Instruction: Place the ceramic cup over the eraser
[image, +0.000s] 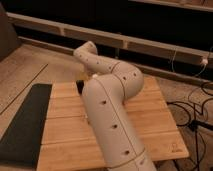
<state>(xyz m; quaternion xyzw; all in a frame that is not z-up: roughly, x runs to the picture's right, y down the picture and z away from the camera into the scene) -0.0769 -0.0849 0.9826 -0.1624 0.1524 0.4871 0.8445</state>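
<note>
Low rectangular tabletop (155, 117) of pale wooden planks, running left to right. Bordered along the left edge by a flat dark grey mat (22, 127). At the far left, on the boards, a small nearly black upright eraser (80, 86), half hidden by the thick cream arm (107, 115). Gripper out of sight behind that arm, over the far-left boards.

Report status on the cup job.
Gripper shut, hidden behind the arm at the wooden table's far side. Cup not in sight. Arm blocks the view.
</note>
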